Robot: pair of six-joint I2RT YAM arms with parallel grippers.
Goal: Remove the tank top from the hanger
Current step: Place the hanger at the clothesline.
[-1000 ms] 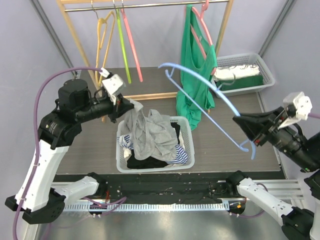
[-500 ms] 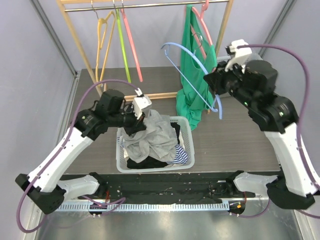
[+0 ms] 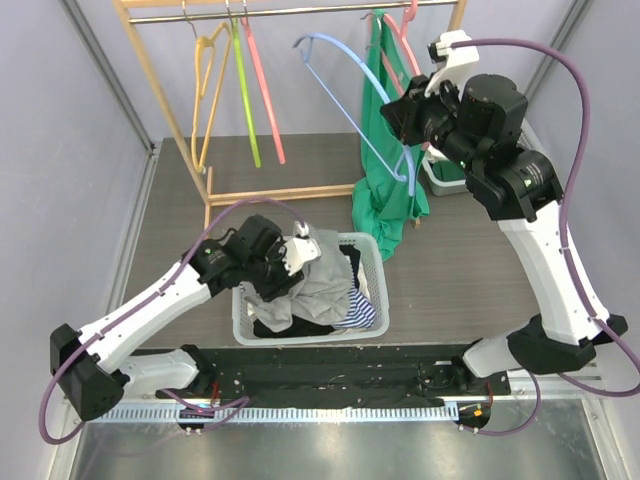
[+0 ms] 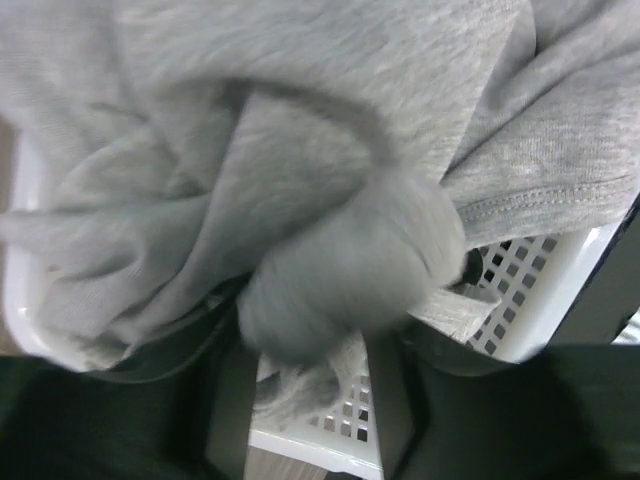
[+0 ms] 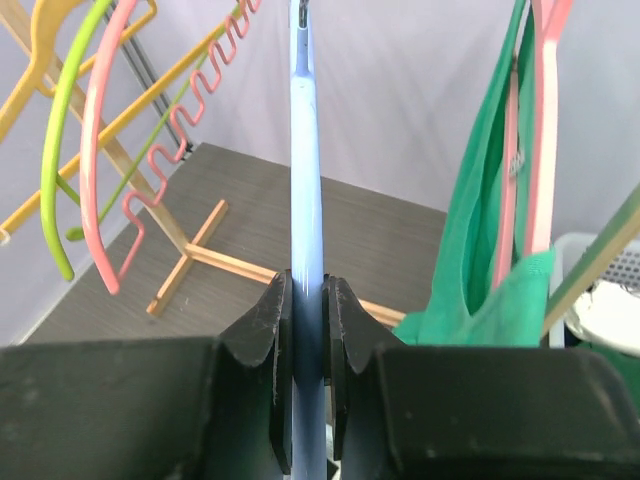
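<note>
Grey tank top [image 4: 300, 150] smothers our parted left gripper [image 4: 312, 400], lower centre; right gripper [image 5: 308, 300] clamps blue hanger [image 5: 305, 150] beside green garment [image 3: 385, 205].

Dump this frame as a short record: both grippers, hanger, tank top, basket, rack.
left gripper: low over the white basket, buried in the grey tank top; partly open
right gripper: shut on the blue hanger, raised near the wooden rack
blue hanger: bare, no garment on it
grey tank top: bunched in the basket
rack: green garment hanging at its right end
</note>
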